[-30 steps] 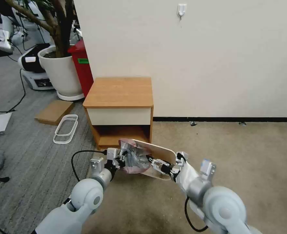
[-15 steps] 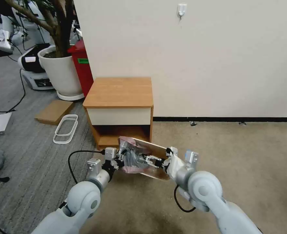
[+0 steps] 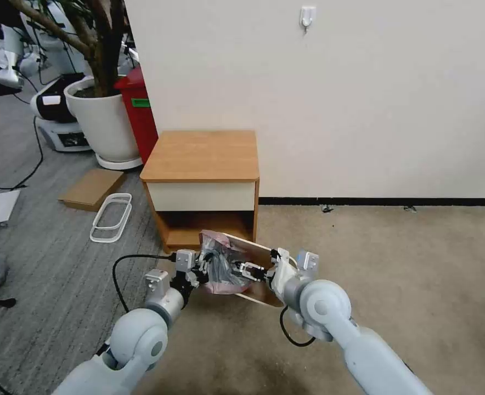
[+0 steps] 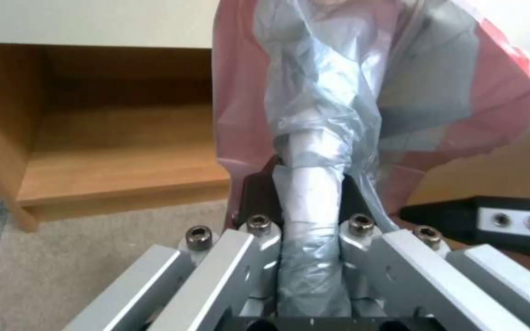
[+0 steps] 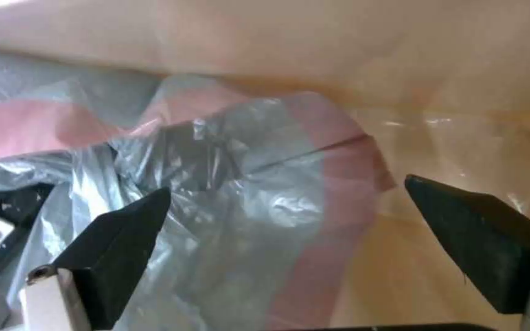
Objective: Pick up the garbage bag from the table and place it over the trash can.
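Gripping crinkly grey-pink garbage bag [image 4: 326,92]

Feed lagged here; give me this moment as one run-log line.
left end effector: shut on bag | right end effector: open, at bag | bag: over bin mouth, bunched | bin: on floor before table

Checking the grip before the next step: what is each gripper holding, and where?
The left gripper pinches a bunched fold of the garbage bag. The right gripper is open, holding nothing.

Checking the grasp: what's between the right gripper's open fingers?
In the right wrist view, the garbage bag lies between the right gripper's open fingers, crumpled grey and pink.
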Robot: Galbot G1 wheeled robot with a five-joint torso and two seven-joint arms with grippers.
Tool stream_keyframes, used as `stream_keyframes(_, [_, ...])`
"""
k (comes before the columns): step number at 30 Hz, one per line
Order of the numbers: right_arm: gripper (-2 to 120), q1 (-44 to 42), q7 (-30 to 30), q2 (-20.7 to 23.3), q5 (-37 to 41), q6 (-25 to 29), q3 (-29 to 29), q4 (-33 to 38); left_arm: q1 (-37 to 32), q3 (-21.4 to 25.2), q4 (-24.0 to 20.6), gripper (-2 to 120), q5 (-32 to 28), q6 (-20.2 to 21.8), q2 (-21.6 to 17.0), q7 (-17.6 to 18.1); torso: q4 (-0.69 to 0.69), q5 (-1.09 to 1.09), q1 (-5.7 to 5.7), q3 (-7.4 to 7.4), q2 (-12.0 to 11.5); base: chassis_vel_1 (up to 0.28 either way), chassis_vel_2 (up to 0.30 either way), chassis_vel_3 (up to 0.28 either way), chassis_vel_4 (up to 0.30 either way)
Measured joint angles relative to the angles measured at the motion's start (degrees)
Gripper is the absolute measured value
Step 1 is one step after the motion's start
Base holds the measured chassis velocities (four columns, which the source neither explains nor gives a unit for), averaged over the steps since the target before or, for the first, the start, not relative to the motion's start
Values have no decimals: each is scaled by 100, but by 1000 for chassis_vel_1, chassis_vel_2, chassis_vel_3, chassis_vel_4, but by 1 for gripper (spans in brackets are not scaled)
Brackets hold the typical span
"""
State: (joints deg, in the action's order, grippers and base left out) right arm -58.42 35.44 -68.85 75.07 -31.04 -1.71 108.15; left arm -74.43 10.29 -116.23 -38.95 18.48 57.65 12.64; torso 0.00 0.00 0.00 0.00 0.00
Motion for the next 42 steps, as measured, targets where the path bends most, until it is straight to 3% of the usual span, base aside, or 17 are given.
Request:
stream_keyframes(11, [98, -163, 412, -61, 37, -213, -15, 306, 78, -92, 93, 7, 173, -51, -12, -3, -1, 0, 0, -1, 0, 0, 0, 0, 0])
stream_keyframes(24, [98, -331, 1063, -618, -404, -75, 27, 237, 54, -132, 305, 7, 1128, -568, 192, -294, 0, 0, 0, -1, 0, 0, 0, 0, 0])
stream_keyframes(32, [98, -318, 1281, -858, 55, -51, 331, 281, 81, -192, 429, 7, 1406, -728, 263, -387, 0, 0, 0, -1, 0, 0, 0, 0, 0])
stream_keyframes(42, [98, -375, 1311, -844, 134, -188, 442, 292, 139, -246, 492, 7, 1468, -773, 334, -400, 0, 0, 0, 0, 0, 0, 0, 0, 0])
